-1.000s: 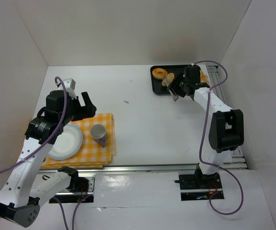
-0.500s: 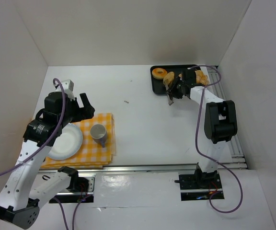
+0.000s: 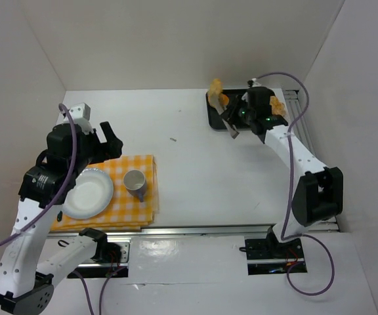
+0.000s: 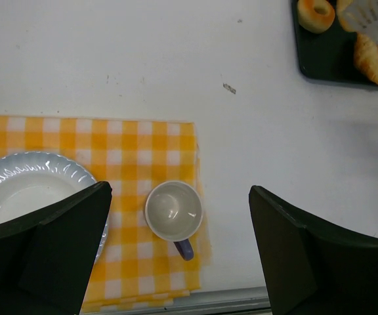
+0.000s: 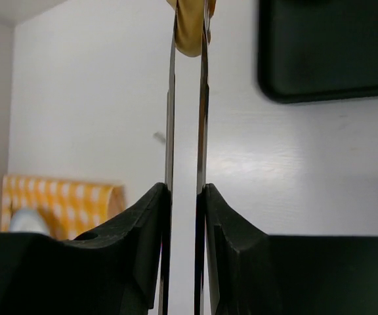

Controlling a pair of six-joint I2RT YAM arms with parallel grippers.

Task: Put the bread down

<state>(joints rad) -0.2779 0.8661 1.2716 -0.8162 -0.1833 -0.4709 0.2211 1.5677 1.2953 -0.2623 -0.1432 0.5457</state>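
Plate point(image 3: 77, 200): white, scalloped, on the left half of the cloth; nothing on it.
Left gripper point(image 4: 180, 189): fingers spread wide, holding nothing; hangs above the plate and cup.
Cloth point(image 3: 146, 164): yellow check, flat on the table point(image 3: 195, 170), under the plate and the cup.
Cup point(image 3: 134, 182): upright and empty, just beside the plate, handle toward the near edge.
Bread point(image 3: 215, 90): one golden piece, pinched at the tips of the tongs by the tray's far left corner; it appears raised off the tray and well apart from the plate.
Tray point(image 3: 214, 119): black, at the far right of the table.
Tongs point(image 5: 171, 118): two thin metal blades, almost closed, nipping the bread at their far end.
Right gripper point(image 5: 184, 197): fingers clamped on the tongs, squeezing the blades together.
Other rolls point(image 4: 370, 60): lying on the tray, untouched.
Progress: pick-up looks done. Carrying the bread across and releasing it are left, probably onto the plate. Roughly a third through, by judgement.
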